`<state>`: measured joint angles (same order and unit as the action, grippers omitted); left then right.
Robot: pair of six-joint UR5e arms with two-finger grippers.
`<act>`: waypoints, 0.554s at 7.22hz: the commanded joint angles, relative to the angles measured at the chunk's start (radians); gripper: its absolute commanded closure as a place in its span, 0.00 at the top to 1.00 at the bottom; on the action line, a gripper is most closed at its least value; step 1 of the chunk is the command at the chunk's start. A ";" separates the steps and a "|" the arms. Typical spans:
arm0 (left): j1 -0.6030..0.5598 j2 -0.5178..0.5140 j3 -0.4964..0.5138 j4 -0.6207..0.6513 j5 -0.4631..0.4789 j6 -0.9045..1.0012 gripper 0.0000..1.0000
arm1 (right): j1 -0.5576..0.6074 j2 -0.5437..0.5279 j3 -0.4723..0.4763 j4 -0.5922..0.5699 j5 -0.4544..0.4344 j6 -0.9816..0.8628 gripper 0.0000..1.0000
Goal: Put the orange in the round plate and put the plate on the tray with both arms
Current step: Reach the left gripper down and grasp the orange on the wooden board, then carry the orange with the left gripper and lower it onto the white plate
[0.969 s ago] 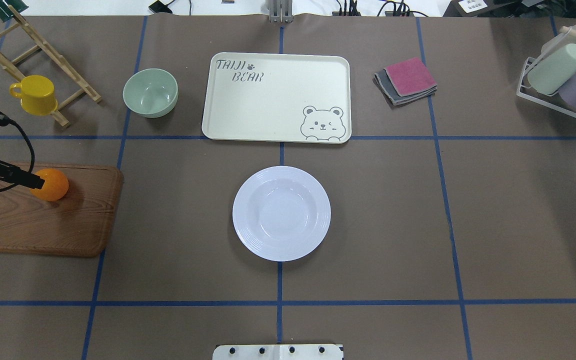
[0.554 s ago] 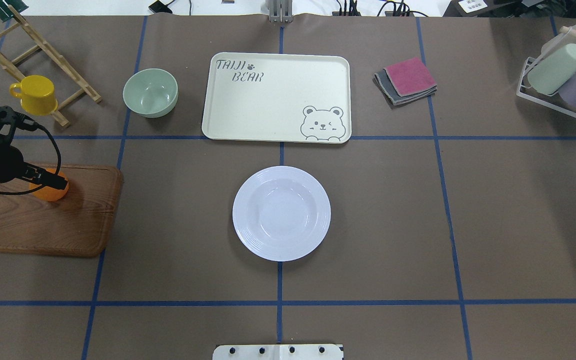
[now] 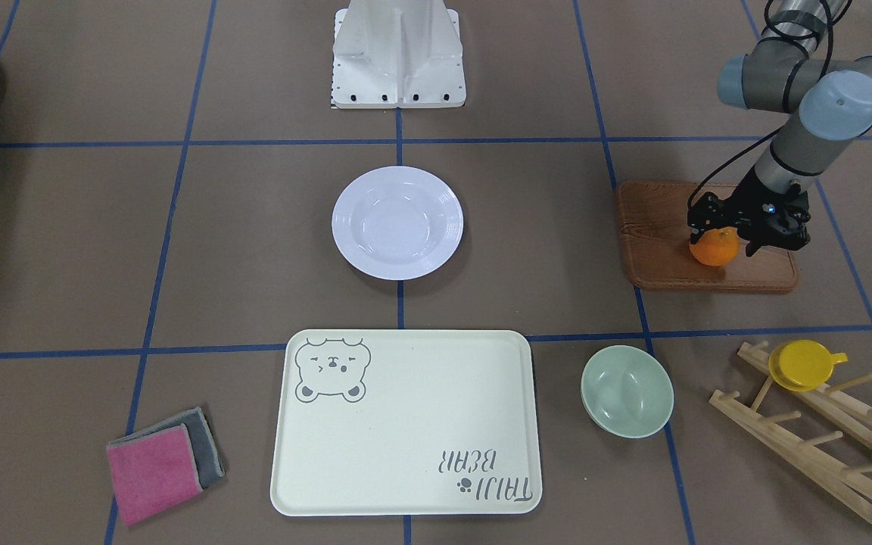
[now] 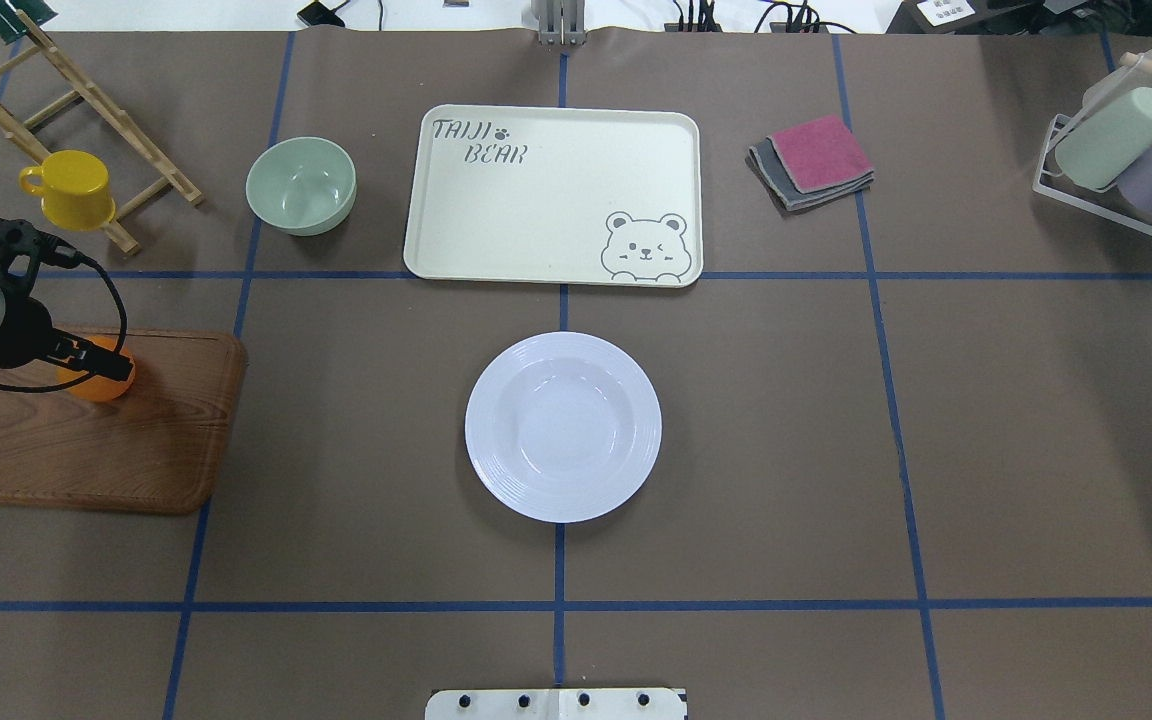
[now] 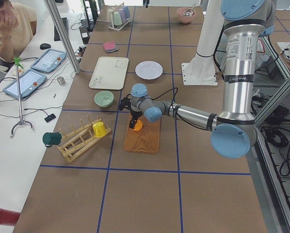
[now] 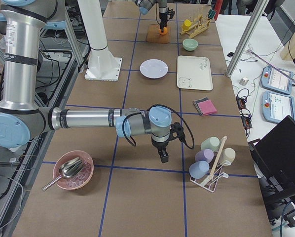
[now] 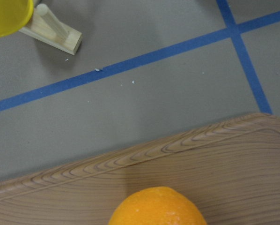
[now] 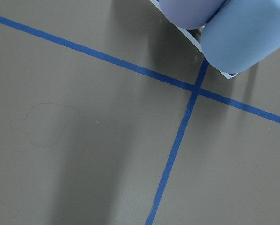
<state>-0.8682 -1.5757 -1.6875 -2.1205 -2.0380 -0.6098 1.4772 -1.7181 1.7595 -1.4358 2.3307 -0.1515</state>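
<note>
The orange (image 3: 714,250) lies on a brown wooden board (image 3: 663,250) at the table's left end. My left gripper (image 3: 724,242) has come down over it, open, with one black finger on each side of the fruit. In the overhead view the gripper (image 4: 99,365) covers most of the orange (image 4: 94,385), and the left wrist view shows only the top of the orange (image 7: 157,208). The white round plate (image 4: 563,427) sits empty at the table's centre. The cream tray (image 4: 551,195) lies just beyond it. My right gripper (image 6: 162,157) hangs low over bare table at the right end; I cannot tell whether it is open or closed.
A pale green bowl (image 4: 300,185) stands left of the tray. A yellow cup (image 4: 68,188) hangs on a wooden rack (image 4: 86,95). Folded cloths (image 4: 814,160) and a cup rack (image 4: 1126,150) are at the right. A pink bowl (image 6: 72,170) stands near the right arm.
My left gripper came down over the orange. In the last half second it was still moving down. Plate and tray stayed put.
</note>
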 commanded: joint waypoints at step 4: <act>0.020 -0.013 0.045 -0.068 -0.005 -0.002 0.00 | 0.000 0.000 0.000 0.000 -0.001 0.000 1.00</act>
<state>-0.8468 -1.5887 -1.6347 -2.1846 -2.0380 -0.6126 1.4772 -1.7180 1.7595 -1.4358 2.3301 -0.1518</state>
